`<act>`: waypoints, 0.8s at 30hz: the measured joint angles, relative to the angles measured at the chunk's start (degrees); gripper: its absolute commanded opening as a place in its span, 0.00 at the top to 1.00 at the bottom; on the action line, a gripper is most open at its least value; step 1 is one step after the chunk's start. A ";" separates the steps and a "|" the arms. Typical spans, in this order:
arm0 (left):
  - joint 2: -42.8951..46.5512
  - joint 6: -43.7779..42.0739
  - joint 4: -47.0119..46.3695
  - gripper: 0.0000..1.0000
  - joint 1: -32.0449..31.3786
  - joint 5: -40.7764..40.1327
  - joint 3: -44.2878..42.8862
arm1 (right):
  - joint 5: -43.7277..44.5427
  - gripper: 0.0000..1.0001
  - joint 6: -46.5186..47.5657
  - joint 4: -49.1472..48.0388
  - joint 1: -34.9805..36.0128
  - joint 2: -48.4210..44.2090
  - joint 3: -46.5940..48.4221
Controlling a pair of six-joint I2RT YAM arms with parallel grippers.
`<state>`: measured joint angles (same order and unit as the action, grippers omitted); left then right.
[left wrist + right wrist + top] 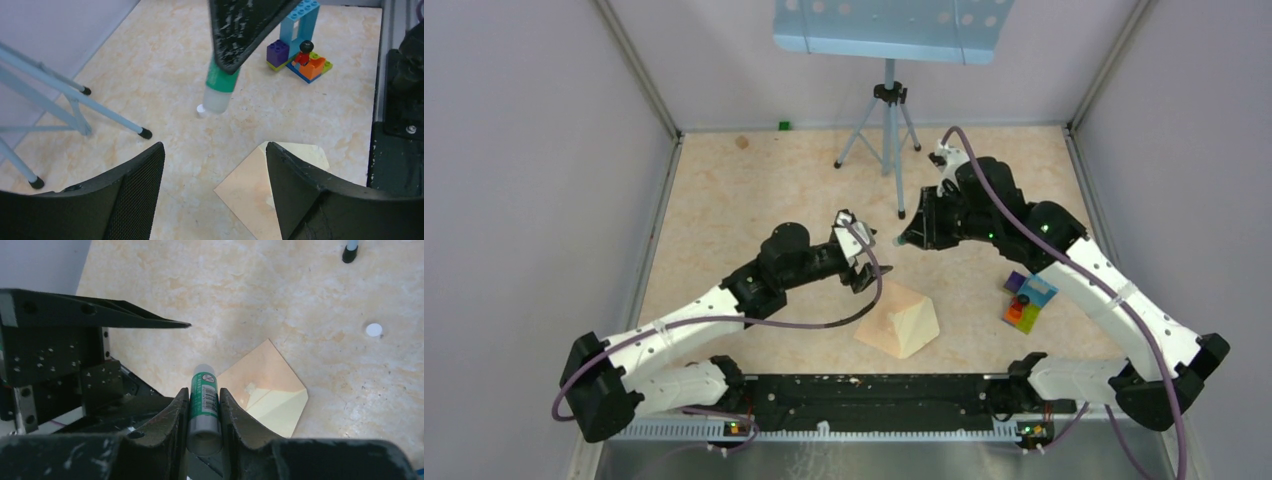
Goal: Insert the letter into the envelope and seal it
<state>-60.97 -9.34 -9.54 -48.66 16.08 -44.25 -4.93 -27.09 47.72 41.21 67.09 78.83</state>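
Marbled beige table (pixel 724 210). Left arm (pixel 684 325) stretched low toward centre, pincer (pixel 215 150) wide, empty. Right arm (pixel 1104 290) bent inward, pincer (pixel 205 396) clamped on glue stick (pixel 220 82), tip slanting down toward the left arm. Envelope (pixel 879 332) flat between the arms, on the base side of both pincers; left pincer slightly nearer. Letter (pixel 916 320) on or in it, depth unclear. White disc (pixel 373 330), maybe the cap, on the table beyond. Likely next: stick over to the left pincer.

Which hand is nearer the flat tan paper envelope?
Left. The open left hand hovers by the envelope, off its far-left edge; the right hand, gripping a green glue stick, sits farther back.
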 measured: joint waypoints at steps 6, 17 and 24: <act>-0.59 -9.22 -3.17 0.22 -2.60 1.57 0.02 | 0.98 1.00 -0.44 0.00 3.78 1.40 1.51; -0.70 -13.25 -5.95 0.32 -2.71 3.43 0.07 | 1.86 1.00 -2.14 -0.13 5.97 3.23 1.55; -0.92 -13.09 -6.78 0.40 -2.71 3.39 0.66 | 2.36 1.00 -2.80 -0.17 7.54 4.04 1.57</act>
<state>-61.89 -22.44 -16.32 -51.37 19.46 -43.59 -2.57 -29.89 47.55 48.75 71.13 80.40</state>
